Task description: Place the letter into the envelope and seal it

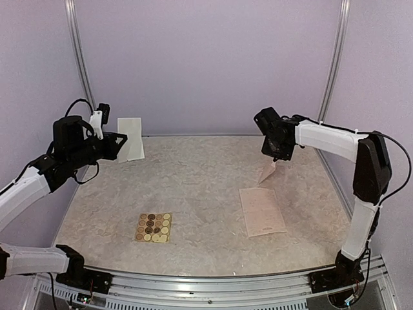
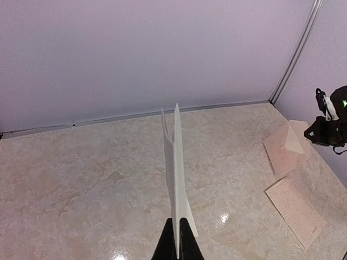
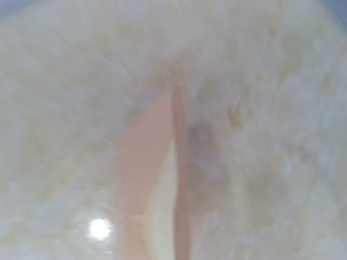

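**Right gripper (image 1: 275,159) pinching the envelope (image 1: 267,172) by its upper edge.**
We judge it light, limp and easily creased, so best held near an edge. Left gripper (image 2: 176,241) jaws are clamped on an upright pale sheet (image 2: 174,162).

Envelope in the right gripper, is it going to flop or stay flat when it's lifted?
Probably fairly flat: the envelope shows a straight, unsagging face under the right gripper. It looks thin and light, so quick moves could make it flutter. It seems pinched near one edge only, so it may pivot, and its flap, apparently open, could swing.
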Robot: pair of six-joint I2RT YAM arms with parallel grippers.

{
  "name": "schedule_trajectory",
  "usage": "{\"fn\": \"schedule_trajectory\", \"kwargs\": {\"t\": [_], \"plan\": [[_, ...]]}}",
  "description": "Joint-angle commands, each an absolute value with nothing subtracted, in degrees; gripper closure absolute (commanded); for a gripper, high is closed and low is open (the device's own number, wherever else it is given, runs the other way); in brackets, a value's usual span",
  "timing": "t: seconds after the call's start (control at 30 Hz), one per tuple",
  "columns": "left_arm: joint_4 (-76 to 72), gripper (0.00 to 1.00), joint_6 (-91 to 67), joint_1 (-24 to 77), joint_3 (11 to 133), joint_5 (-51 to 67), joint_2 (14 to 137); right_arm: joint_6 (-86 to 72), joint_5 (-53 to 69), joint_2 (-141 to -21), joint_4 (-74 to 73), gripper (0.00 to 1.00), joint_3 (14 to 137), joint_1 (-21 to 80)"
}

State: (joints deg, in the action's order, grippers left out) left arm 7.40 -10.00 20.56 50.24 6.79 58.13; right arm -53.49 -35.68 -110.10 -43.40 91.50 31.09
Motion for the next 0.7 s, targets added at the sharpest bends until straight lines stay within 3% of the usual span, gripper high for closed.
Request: {"fn": "schedule_trajectory", "kwargs": {"t": [0.0, 0.37, 0.67], "plan": [[6.02, 1.0, -10.63, 20.15, 49.78, 4.97, 56.33, -42.48, -34.39, -100.55, -34.76, 1.0, 85.93, 31.25], [9.69, 1.0, -25.07, 25.71, 48.18, 9.68, 48.52, -32.82, -6.69, -83.38, -16.21, 1.0, 67.78, 39.21], [6.12, 1.0, -37.53, 40.92, 42.4, 3.53, 43.93, -43.94, -0.09, -81.0, 8.61, 1.0, 52.19, 53.88]]}}
